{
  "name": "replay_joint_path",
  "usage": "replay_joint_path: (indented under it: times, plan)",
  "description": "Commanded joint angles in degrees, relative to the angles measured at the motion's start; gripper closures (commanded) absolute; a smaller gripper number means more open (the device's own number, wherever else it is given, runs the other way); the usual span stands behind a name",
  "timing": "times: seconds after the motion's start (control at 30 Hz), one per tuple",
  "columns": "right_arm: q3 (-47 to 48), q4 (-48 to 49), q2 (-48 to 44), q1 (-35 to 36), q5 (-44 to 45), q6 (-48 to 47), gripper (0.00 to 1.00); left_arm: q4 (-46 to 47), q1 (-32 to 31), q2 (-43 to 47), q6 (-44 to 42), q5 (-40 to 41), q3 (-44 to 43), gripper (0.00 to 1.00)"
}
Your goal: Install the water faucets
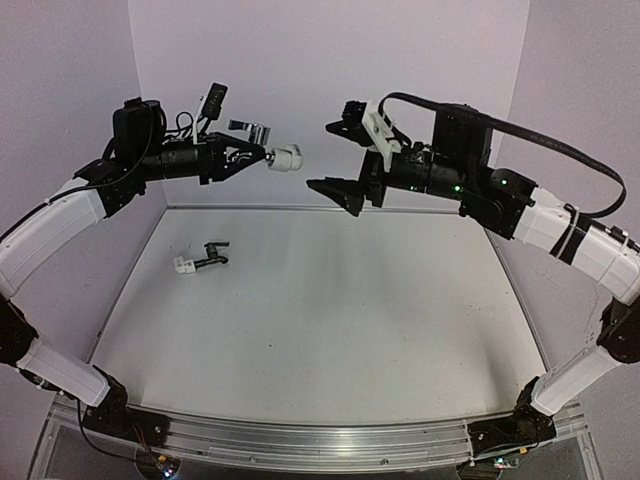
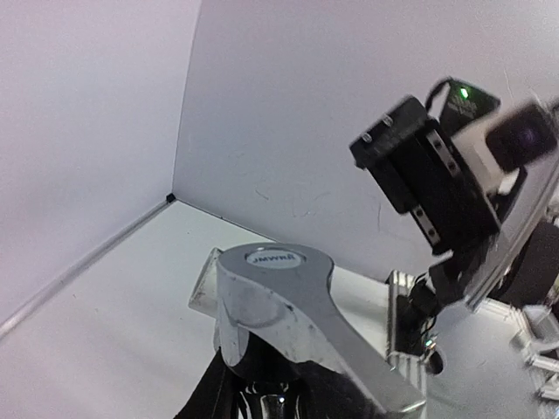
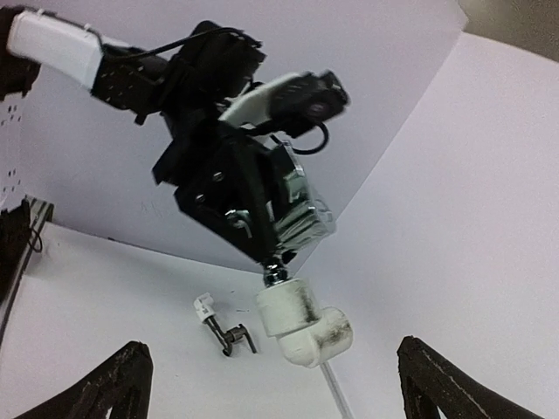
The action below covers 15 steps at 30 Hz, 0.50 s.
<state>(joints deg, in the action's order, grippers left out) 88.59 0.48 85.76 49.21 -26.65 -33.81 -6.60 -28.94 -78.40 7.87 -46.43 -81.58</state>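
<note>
left jaws: pinching silver faucet (image 1: pixel 255 131), aloft | right jaws: spread wide | dark faucet (image 1: pixel 212 256): lying on bench (image 1: pixel 350 330) | left wrist view only: oval badge (image 2: pixel 272 258) on lever, lettering unreadable

Two taps in all: one silver tap (image 1: pixel 252 130) up in the air and one dark tap (image 1: pixel 213 254) on the bench (image 1: pixel 350 330)

Two white plastic fittings: one white elbow (image 1: pixel 287 157) on the end of the silver tap, one small white piece (image 1: pixel 184 266) on the end of the dark tap

Two arms, the left arm (image 1: pixel 50 225) and the right arm (image 1: pixel 580 235), each with one hand: the left hand (image 1: pixel 258 152) and the right hand (image 1: pixel 322 155)

Two cameras: the left wrist camera (image 3: pixel 306 98) and the right wrist camera (image 2: pixel 522 133)

Black cables, on both arms

One bench, with one metal rail (image 1: pixel 320 440) along its near edge
</note>
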Motion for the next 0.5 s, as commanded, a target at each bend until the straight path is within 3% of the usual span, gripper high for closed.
replay_joint_path:
  times: [0.0, 0.2, 0.47]
  plan:
    - [-3.4, 3.7, -0.8, 0.2, -5.4, -16.2, 0.03, 5.5, 0.3, 2.1, 29.8, 2.2, -2.1, 1.00]
    - [-6.7, 10.7, 1.0, 0.2, -9.5, -28.2, 0.06, 6.3, 0.3, 0.8, 52.3, -4.9, -1.4, 1.00]
    - [-4.5, 18.2, 6.9, 0.2, -10.7, -26.5, 0.10, 8.3, 0.3, 6.1, 61.8, -4.7, 2.4, 1.00]
